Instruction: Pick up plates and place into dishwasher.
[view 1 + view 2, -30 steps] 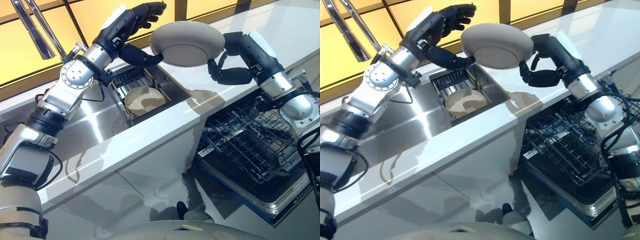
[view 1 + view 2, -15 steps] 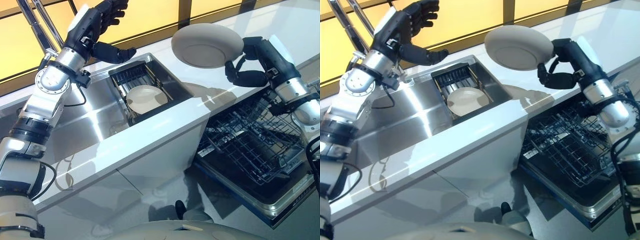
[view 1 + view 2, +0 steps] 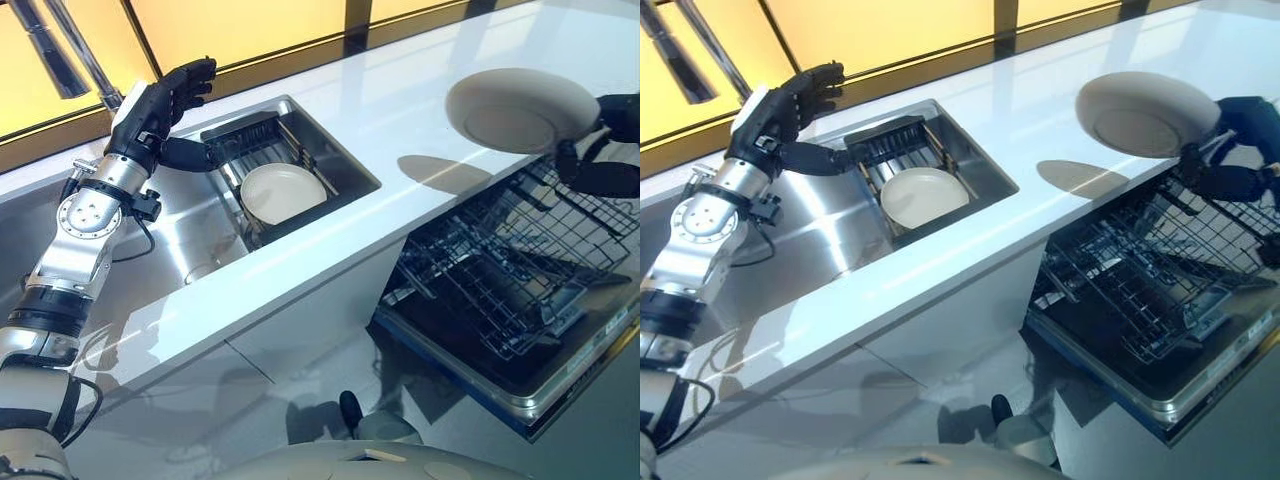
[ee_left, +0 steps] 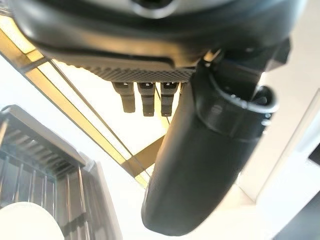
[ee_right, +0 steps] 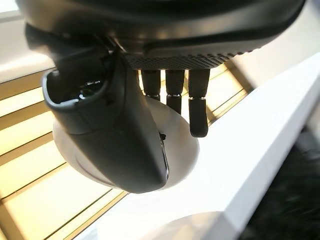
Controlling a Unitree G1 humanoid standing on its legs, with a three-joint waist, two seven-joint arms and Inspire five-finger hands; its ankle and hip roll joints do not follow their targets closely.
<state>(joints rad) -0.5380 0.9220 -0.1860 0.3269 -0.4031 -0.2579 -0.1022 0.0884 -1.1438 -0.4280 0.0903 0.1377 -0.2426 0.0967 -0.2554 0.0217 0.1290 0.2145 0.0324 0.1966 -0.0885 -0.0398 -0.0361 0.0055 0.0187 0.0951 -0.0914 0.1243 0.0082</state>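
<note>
My right hand [image 3: 600,165] pinches the rim of a white plate [image 3: 520,108], holding it tilted in the air above the counter's right end and the open dishwasher rack [image 3: 505,275]. In the right wrist view the thumb and fingers [image 5: 197,105] clamp that plate [image 5: 180,150]. A second white plate [image 3: 283,192] lies in the black rack [image 3: 255,140] inside the steel sink [image 3: 190,235]. My left hand [image 3: 160,105] hovers open over the sink's left side, fingers spread, holding nothing. Past its thumb the left wrist view catches the sink plate [image 4: 25,222].
The white counter [image 3: 400,130] runs diagonally between sink and dishwasher. The dishwasher door [image 3: 520,385] hangs open low at the right with the wire rack pulled out. A chrome faucet [image 3: 60,55] rises at the upper left beside yellow wall panels.
My right hand has carried the plate rightward from above the sink to over the dishwasher rack. My left hand drew back left and down. The camera has shifted too.
</note>
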